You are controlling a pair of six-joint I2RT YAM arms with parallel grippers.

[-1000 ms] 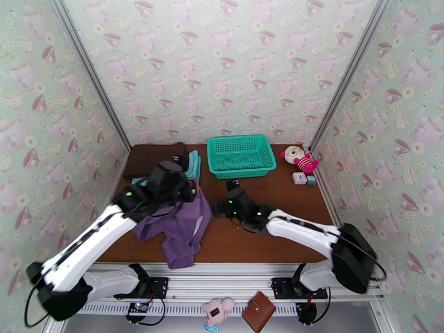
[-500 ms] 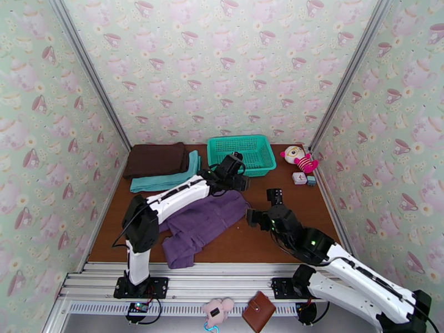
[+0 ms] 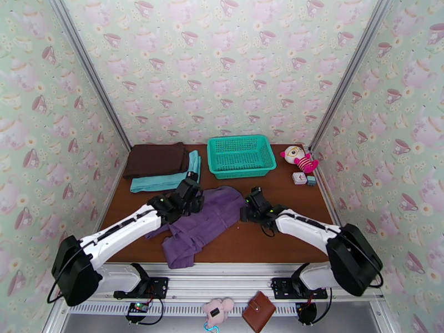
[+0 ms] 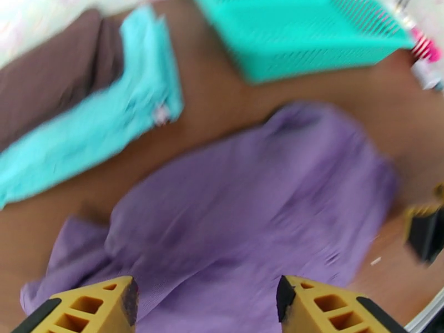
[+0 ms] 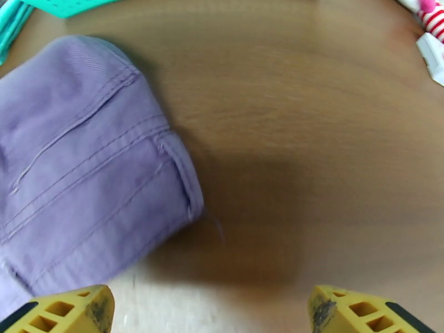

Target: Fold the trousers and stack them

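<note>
**A:** How do the left jaws stand?
**B:** Wide apart, gripping nothing. In the left wrist view their yellow fingertips (image 4: 91, 306) sit at the two bottom corners, with only the purple trousers (image 4: 250, 206) below the gap. That view is blurred.
**A:** And the right jaws?
**B:** Also spread wide and empty. Their fingertips (image 5: 69, 312) frame bare desk (image 5: 288, 134), and a stitched edge of the trousers lies on the left of the gap.
**A:** Where are the trousers overall?
**B:** On the desk, left of the middle, loosely spread and rumpled. From above they run on a slant from near the front of the teal basket (image 3: 241, 155) down to the near edge. The left jaws hang over their upper left part. The right jaws are just beside their right edge.
**A:** What lies around them?
**B:** At the back left is a folded dark brown garment (image 3: 155, 159), with a folded teal garment (image 3: 166, 180) touching its front edge. The basket stands at the back middle. A plush toy (image 3: 298, 158) and two small blocks (image 3: 304, 178) lie at the back right, well apart from the trousers.
</note>
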